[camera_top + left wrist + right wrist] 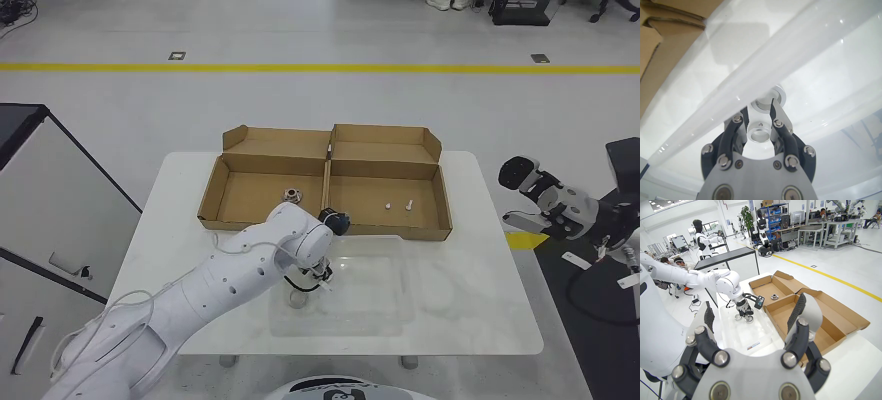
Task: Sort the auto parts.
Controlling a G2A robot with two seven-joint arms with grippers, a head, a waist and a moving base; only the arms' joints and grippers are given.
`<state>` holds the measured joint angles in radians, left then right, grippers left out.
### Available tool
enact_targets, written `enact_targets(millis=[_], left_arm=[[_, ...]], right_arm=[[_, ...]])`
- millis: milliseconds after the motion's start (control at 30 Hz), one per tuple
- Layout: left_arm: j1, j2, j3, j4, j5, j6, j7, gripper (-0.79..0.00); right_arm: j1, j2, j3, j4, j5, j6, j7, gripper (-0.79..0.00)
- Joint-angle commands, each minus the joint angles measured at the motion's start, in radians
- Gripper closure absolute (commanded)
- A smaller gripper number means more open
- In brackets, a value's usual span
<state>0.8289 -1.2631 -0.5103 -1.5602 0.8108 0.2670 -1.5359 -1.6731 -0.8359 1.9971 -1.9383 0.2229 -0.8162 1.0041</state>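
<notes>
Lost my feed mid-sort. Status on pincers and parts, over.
Left pincer in clear bin at two shaft collars, grip unconfirmed. Right pincer open, beside table. Bin rim close by.

— Any print here that can be read?
— None. The clear tray point(770, 330) has a small label point(753, 346) stuck on one wall, with a coloured strip and lines of print too fine to make out.
— Anything else with writing on it?
— A whiteboard point(678, 242) stands in the room behind, with dark marks across it that are too small to tell. A blue poster point(728, 222) on the far wall is just as illegible.
</notes>
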Motion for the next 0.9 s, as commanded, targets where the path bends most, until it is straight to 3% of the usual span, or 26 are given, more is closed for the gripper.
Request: enact_targets(millis=[0, 867], left_arm=[[0.0, -0.001, 0.003, 0.001, 0.003, -0.006, 0.0, -0.317], [-0.002, -0.021, 0.008, 0.047, 0.021, -0.031, 0.0, -0.28]], right_arm=[[0.0, 0.0, 0.0, 0.0, 0.0, 0.0, 0.0, -0.785], [0.0, 0.0, 0.0, 0.0, 0.0, 0.0, 0.0, -0.785]])
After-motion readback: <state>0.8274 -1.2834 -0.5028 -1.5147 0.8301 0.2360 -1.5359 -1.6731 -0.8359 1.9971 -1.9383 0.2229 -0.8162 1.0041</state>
